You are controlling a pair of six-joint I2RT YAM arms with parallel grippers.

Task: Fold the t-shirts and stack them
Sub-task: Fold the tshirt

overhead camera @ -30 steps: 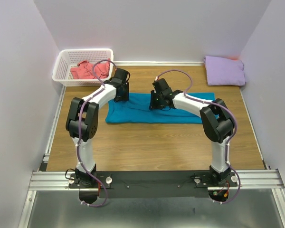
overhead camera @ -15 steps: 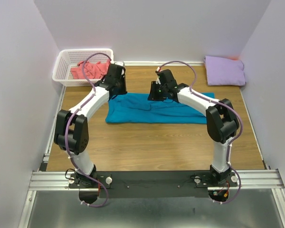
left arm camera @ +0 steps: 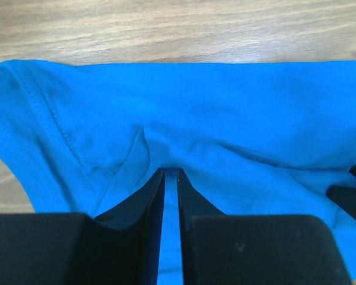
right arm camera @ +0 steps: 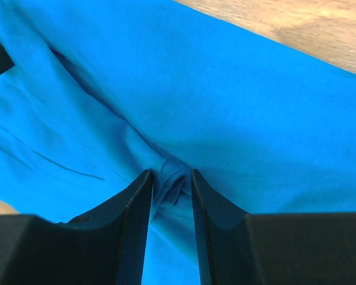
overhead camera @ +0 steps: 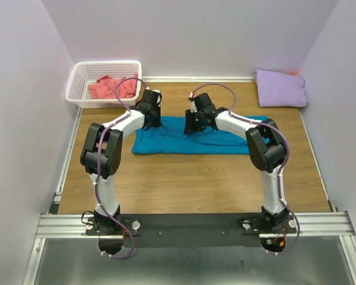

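Note:
The teal-blue t-shirt [overhead camera: 178, 142] lies as a long folded strip across the middle of the table. My left gripper [overhead camera: 153, 123] is at its far left edge, shut on a pinch of the cloth [left arm camera: 225, 107], with only a thin strip of it between the fingertips [left arm camera: 171, 170]. My right gripper [overhead camera: 193, 127] is at the far edge near the middle, its jaws [right arm camera: 170, 172] part open around a bunched fold of the same shirt [right arm camera: 255, 107]. The pale lavender t-shirt [overhead camera: 280, 88] lies folded at the back right. The coral-pink t-shirt [overhead camera: 113, 86] lies crumpled in the basket.
The white lattice basket [overhead camera: 76, 90] stands at the back left corner. Walls close the table on the left, back and right. Bare wood lies between the teal shirt and the arm bases.
Both grippers reached toward the back of the table half a second ago and have come back down onto the teal shirt's far edge. The shirt's outline is much the same.

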